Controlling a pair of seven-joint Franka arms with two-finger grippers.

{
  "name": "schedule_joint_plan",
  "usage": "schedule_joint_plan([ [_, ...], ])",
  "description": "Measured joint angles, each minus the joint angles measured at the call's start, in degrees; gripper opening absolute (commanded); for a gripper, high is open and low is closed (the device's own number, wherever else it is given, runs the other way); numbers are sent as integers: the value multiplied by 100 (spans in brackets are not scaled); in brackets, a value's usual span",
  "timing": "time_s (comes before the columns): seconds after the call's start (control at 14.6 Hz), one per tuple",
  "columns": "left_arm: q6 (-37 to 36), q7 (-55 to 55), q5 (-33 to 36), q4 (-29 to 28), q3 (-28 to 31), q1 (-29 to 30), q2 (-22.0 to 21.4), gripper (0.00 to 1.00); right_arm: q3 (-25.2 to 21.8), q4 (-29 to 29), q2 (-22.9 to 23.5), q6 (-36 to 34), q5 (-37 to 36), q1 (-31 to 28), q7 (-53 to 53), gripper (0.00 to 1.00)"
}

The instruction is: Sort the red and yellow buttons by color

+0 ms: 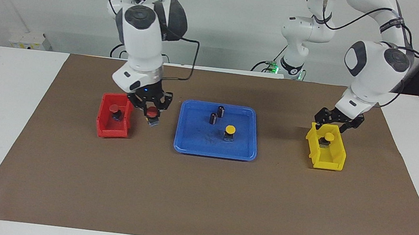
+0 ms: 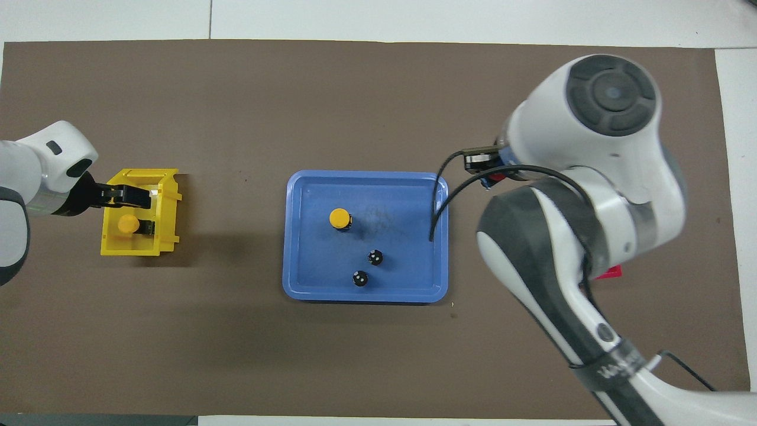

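My right gripper (image 1: 151, 111) is shut on a red button (image 1: 151, 113) and holds it above the mat between the red bin (image 1: 111, 132) and the blue tray (image 1: 190, 147). A second red button (image 1: 115, 109) sits in the red bin. My left gripper (image 1: 337, 123) is open just over the yellow bin (image 1: 327, 160), above a yellow button (image 1: 328, 137) that lies in it. Another yellow button (image 1: 230, 129) stands in the tray. In the overhead view the right arm hides most of the red bin (image 2: 609, 272); the held red button (image 2: 497, 176) barely shows.
Two dark cylinders without coloured caps (image 1: 221, 111) (image 1: 213, 118) stand in the tray, nearer to the robots than the yellow button. A brown mat (image 1: 200, 195) covers the table. The bins sit at either end, with the tray between them.
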Motion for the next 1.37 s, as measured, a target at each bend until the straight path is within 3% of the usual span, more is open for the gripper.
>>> schedule_joint_plan([
  [0.21,421,-1704,47,72,-65,-1281,224,100,-5,-546,-259,129,43,-770,-1020,13],
  [0.41,644,-2546,51,513,-78,-1945,811,99,-7,-1190,-391,784,372,-1147,-1337,13],
  [0.75,1304,-2793,51,723,-66,-2223,1616,96,50,-2308,-531,2118,493,-1155,-1369,13],
  [1.03,1354,-2794,51,730,-47,-2223,1710,89,45,-2653,-530,2552,494,-1159,-1474,15],
  [1.09,1354,-2800,51,721,-47,-2223,1713,86,45,-2719,-524,2668,495,-1159,-1477,25],
  [1.16,1354,-2832,51,707,-47,-2224,1718,83,45,-2794,-513,2778,495,-1159,-1478,49],
  [1.37,1362,-2907,51,662,-49,-2232,1727,82,44,-2883,-501,2845,496,-1161,-1522,99],
])
